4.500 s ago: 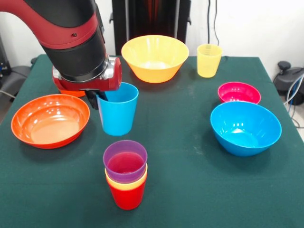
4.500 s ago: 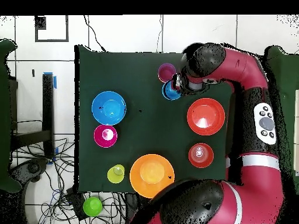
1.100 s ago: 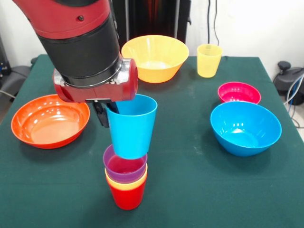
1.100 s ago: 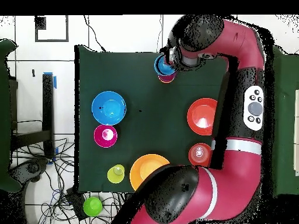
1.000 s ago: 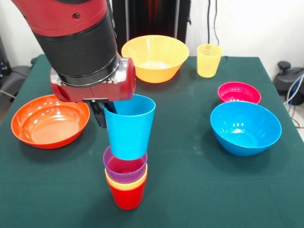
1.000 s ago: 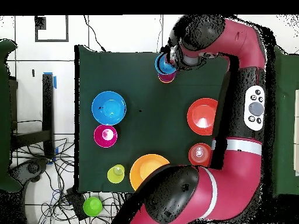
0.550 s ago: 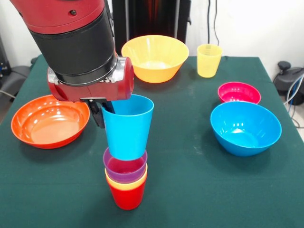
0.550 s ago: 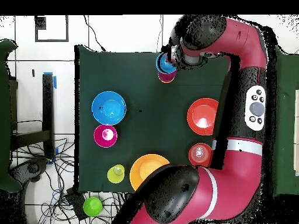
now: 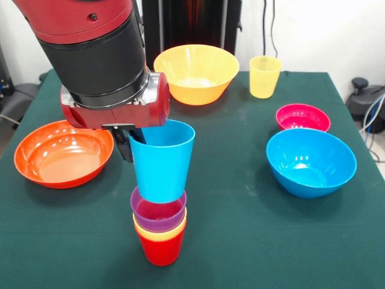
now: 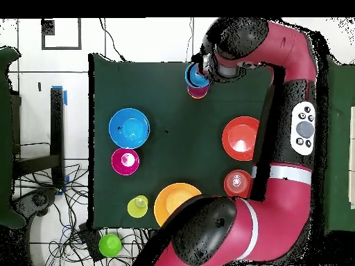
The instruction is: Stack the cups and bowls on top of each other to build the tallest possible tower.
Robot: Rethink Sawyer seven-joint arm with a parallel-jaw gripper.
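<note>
My gripper [image 9: 133,143] is shut on the rim of a blue cup [image 9: 162,159], one finger [image 9: 125,147] showing outside the cup wall. The cup hangs upright right over the tower [image 9: 159,232], a purple cup nested in a yellow-orange cup in a red cup. The blue cup's base sits at the purple rim; whether they touch I cannot tell. In the overhead view the blue cup [image 10: 195,74] covers most of the tower [image 10: 198,91]. A pale yellow cup [image 9: 264,76] stands at the back, right of centre.
A large yellow-orange bowl [image 9: 196,73] stands at the back, a wide orange bowl [image 9: 63,152] at the left, and a magenta bowl [image 9: 302,117] and blue bowl [image 9: 311,161] at the right. A small orange bowl [image 10: 238,183] shows only from overhead.
The blue cup was lifted off the table and carried over the stack. In the last second it shifted slightly left and lower; since half a second ago it is nearly still.
</note>
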